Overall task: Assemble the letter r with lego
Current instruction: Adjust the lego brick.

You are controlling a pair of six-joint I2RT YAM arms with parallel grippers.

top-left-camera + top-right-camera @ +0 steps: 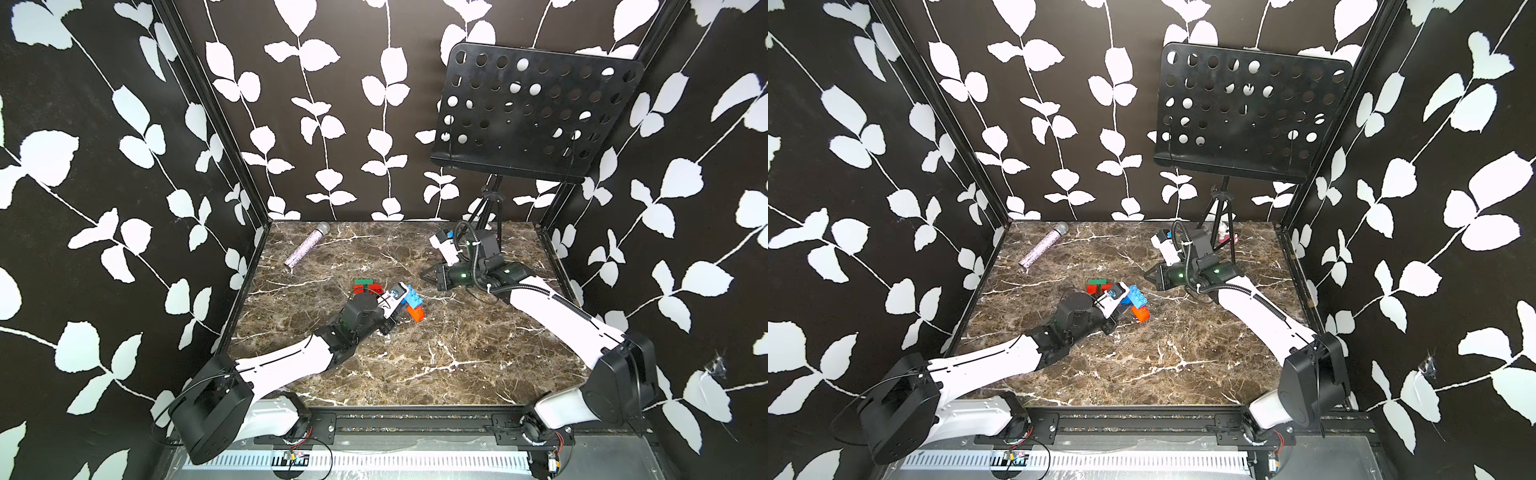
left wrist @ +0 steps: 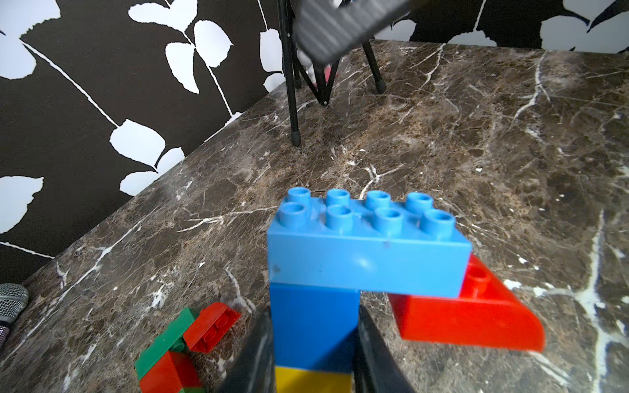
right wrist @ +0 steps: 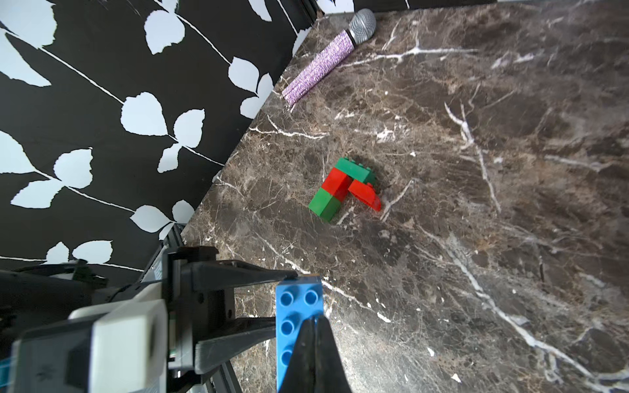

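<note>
Left end effector (image 2: 315, 354) is clamped on the blue brick (image 2: 315, 313), with the yellow brick (image 2: 313, 381) toward its palm. The light blue brick (image 2: 367, 262) sits at the far end, long axis across the left jaws, overhanging the orange brick (image 2: 466, 320). Right end effector (image 3: 316, 323) is pinched fully shut on nothing, tips near that light blue brick, while the red-and-green cluster (image 3: 340, 187) lies on the desk (image 3: 476, 204) well ahead of it.

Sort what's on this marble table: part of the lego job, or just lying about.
Job:
stack of light-blue, blue, yellow and orange-red studded plastic bricks, in the left claw
loose cluster of green and red studded plastic bricks

Lying about:
glittery purple microphone
black perforated metal music stand
</note>
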